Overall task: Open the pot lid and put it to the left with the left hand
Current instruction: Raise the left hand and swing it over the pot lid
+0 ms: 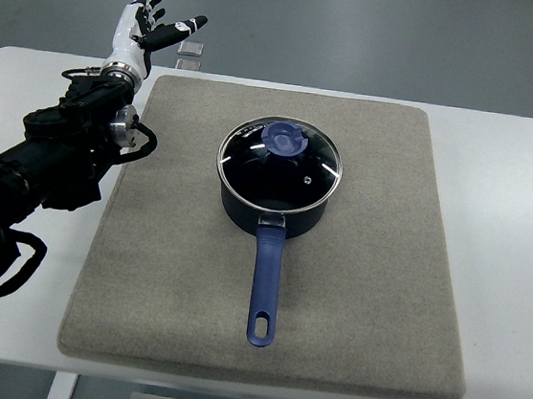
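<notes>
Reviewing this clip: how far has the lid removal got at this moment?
Nothing looks done: the glass lid sits closed on the blue pot on the grey mat. The left hand is open and empty, beyond the mat's far-left corner, away from the lid knob. Reaching, gripping, lifting and placing left all remain.

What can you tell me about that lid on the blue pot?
The glass lid is round and see-through, with a metal rim and a blue knob that appears toward its far side. It sits closed and level on the dark blue saucepan in the middle of the grey mat. Nothing else touches it; the left hand is off at the table's far left.
</notes>
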Tool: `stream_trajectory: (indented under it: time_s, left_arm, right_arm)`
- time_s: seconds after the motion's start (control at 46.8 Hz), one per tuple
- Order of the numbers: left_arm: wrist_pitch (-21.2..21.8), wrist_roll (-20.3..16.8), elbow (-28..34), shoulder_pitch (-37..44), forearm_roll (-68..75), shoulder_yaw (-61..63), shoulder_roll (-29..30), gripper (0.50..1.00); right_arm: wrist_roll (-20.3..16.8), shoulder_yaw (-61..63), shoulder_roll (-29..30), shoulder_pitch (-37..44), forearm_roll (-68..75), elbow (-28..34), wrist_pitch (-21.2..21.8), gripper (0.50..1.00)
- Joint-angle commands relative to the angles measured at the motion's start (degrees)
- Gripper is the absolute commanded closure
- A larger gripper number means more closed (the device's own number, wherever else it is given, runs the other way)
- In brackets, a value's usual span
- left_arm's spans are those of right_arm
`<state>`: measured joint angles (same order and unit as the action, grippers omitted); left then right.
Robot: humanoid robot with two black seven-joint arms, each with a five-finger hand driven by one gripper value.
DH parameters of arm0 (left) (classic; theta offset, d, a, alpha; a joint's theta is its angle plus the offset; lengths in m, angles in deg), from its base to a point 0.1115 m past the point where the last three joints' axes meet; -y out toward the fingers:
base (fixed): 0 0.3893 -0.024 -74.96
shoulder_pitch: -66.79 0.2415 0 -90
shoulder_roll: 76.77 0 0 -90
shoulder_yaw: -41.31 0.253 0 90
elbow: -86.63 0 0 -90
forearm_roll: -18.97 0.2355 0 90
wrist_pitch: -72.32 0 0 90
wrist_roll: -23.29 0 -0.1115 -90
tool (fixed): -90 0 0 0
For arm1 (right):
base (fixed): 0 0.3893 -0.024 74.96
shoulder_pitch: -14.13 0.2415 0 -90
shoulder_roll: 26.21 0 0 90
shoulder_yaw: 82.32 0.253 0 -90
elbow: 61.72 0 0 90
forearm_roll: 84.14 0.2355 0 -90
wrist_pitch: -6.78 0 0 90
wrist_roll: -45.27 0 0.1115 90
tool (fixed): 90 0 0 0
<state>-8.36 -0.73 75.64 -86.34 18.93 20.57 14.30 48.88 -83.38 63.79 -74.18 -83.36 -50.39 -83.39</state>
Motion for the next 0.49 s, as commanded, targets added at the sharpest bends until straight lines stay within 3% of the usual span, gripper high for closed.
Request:
stream_trajectory:
  time_s: [0.0, 0.47]
  left_arm:
    - [0.0, 0.03, 0.1, 0.02, 0.13, 0.08, 0.08, 0.51]
    - [-0.88, -0.14, 0.01, 0.19, 0.39, 0.34, -0.98, 0.51]
  right_arm:
    - [0.0, 0.0, 0.0, -0.02, 0.02, 0.0, 0.0, 0.583]
    - [0.0, 0.0, 0.0, 0.06, -0.07, 0.0, 0.0, 0.583]
